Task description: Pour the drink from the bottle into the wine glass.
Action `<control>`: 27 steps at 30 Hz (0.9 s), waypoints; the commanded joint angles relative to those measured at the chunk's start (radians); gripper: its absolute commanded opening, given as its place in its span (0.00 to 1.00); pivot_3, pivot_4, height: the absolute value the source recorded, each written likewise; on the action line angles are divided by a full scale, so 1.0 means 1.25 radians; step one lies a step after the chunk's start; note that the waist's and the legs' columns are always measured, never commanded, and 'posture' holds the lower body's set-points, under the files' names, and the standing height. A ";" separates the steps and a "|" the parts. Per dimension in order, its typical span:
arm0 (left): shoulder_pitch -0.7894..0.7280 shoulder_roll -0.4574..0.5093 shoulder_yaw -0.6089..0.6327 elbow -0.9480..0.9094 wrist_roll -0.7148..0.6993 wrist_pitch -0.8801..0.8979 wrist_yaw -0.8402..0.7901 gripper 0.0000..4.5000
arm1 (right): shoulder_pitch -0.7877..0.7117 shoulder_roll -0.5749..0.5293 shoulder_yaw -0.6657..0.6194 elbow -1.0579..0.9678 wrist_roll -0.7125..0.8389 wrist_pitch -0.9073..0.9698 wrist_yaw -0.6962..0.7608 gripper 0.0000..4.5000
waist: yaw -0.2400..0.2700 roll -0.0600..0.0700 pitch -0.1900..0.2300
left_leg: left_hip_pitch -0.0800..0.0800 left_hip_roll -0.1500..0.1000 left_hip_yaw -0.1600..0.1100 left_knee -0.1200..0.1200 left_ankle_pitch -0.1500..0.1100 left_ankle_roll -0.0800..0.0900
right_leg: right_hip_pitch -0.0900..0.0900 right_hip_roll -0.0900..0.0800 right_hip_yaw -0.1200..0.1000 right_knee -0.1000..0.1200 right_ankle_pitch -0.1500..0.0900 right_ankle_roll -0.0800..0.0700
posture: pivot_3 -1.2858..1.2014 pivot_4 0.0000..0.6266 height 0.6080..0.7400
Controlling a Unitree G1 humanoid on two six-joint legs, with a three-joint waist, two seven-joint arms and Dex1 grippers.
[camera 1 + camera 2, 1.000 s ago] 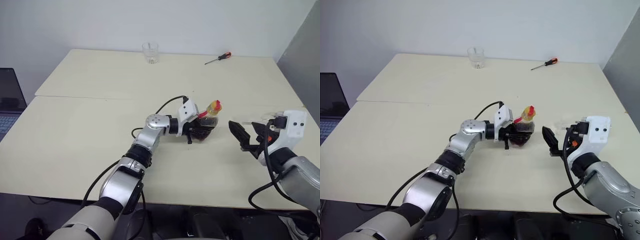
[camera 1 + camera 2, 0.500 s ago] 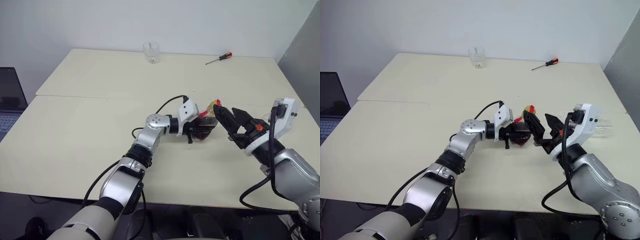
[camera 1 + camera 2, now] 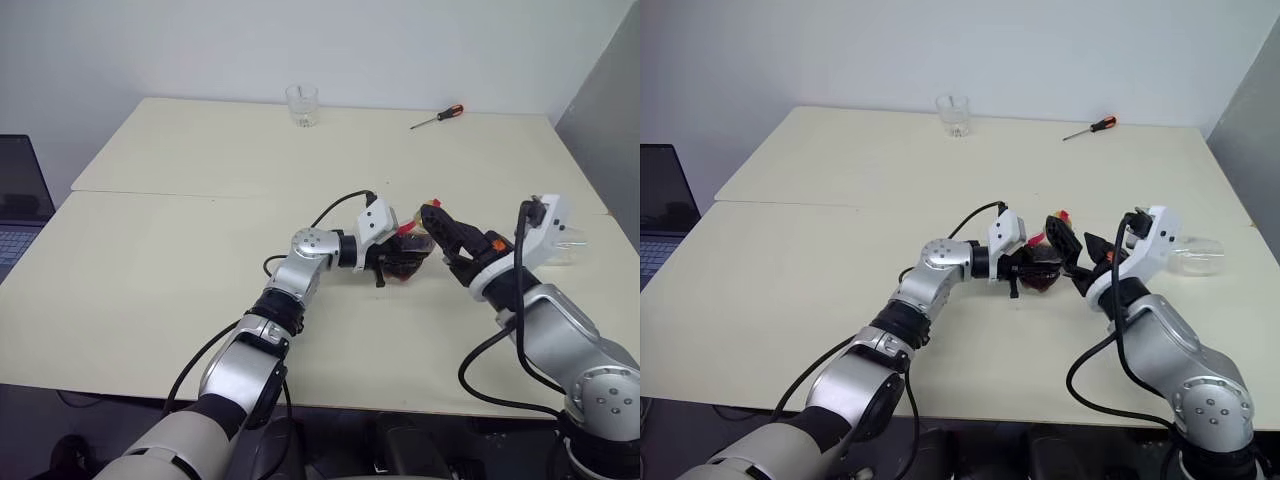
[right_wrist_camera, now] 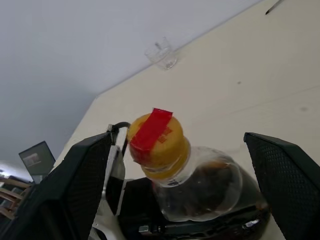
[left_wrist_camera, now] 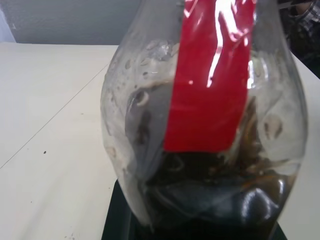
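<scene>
office-like lab: plain pale table [image 3: 150, 260]; laptop [image 3: 20, 200]; stray screwdriver [image 3: 436, 117]

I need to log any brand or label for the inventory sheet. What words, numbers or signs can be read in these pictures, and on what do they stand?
None can be read.
Bottle: its red strip is plain, with no print.
Yellow cap: faint marks on top, too blurred to read.
Tumbler and screwdriver: no marking to be made out.
Laptop: screen dark, keys too small to read.

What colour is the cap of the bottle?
Yellow, with a red strip across it; the cap shows best in the right wrist view.
</scene>
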 commanded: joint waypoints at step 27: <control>0.000 0.006 0.008 -0.051 -0.013 0.000 0.001 0.15 | -0.074 0.043 0.005 0.056 -0.031 0.006 0.022 0.35 | 0.000 0.000 0.000 | 0.000 0.000 0.001 0.000 0.000 0.000 | 0.000 0.000 0.000 0.000 0.000 0.000 | 0.52 0.00 1.00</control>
